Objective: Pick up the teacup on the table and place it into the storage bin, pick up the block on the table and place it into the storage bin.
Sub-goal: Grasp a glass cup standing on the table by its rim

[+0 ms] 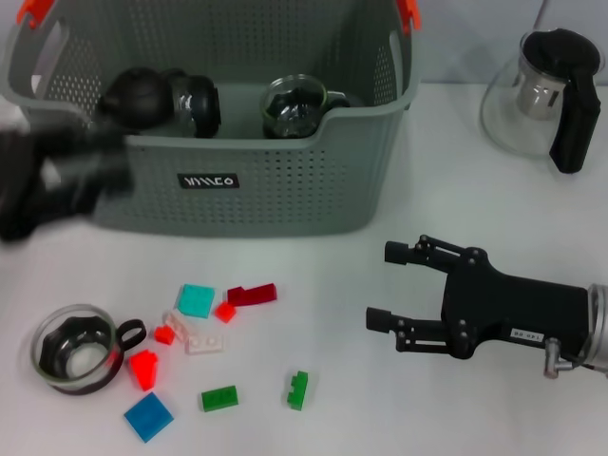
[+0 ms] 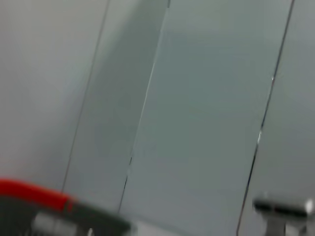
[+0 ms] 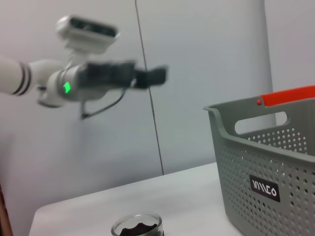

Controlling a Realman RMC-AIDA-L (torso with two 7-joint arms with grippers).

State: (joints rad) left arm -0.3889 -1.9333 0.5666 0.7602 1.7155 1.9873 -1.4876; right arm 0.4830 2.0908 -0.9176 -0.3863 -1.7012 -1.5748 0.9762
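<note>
The grey storage bin [image 1: 275, 190] stands at the back of the table, with a round black object and glass cups [image 1: 294, 104] inside it. A glass teacup [image 1: 76, 347] with a black handle sits on the table at the front left; it also shows in the right wrist view, teacup [image 3: 137, 227]. Several coloured blocks lie to its right, among them a teal block [image 1: 197, 300] and a blue block [image 1: 148, 416]. My left gripper [image 1: 57, 180] hovers by the bin's left front corner. My right gripper [image 1: 383, 285] rests open and empty over the table at the right.
A glass teapot [image 1: 541, 95] with a black handle stands at the back right. Green blocks [image 1: 298, 389] lie nearest my right gripper. The bin's orange handle clip [image 2: 34, 194] shows in the left wrist view, and the storage bin [image 3: 266, 167] fills the right wrist view's side.
</note>
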